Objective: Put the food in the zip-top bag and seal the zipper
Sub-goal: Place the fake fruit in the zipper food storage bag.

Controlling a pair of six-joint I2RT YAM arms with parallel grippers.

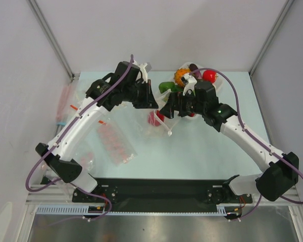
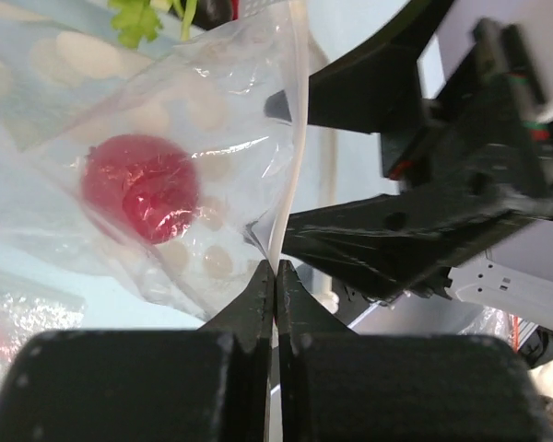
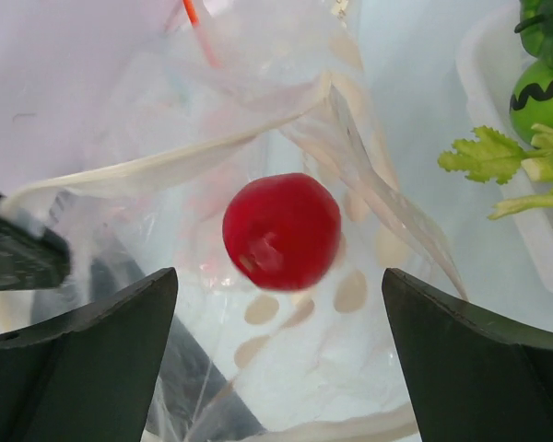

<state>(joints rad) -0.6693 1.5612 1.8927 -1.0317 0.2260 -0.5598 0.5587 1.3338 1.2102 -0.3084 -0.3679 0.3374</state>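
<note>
Pale blue-green bench (image 1: 202, 151), white walls on three sides, both arms reaching to mid-surface. Zip-top bag (image 1: 161, 126) lies on the bench between the two claws, mouth held up and gaping, plastic crinkled. Pale oval spots show through it, though whether they are on the bag or under it I cannot tell. One round red fruit (image 3: 281, 230) sits inside the bag, directly below the right claw and just left of the left claw's tips in its wrist view. Zipper strip (image 3: 166, 166) runs whitish along the raised rim. Left claw (image 2: 275, 281) is fully closed, tips pinching that strip at one end of the mouth and holding the rim taut. Right claw (image 3: 278, 276) reaches into the open mouth with fingers (image 3: 92, 350) spread wide, not touching the fruit, nothing in its hold. Beyond the right claw, at the far side of the bench, stands a white tray (image 1: 218, 86) with more food: an orange piece (image 1: 181, 75), a red piece (image 1: 208, 75), a dark green piece (image 1: 166, 85). A leafy light-green piece (image 3: 498, 161) overhangs the tray's rim beside the bag. Nearer the arm bases, on the left claw's side and well apart from the bag, lies a flat packet with pink-red blobs (image 1: 113, 143).
</note>
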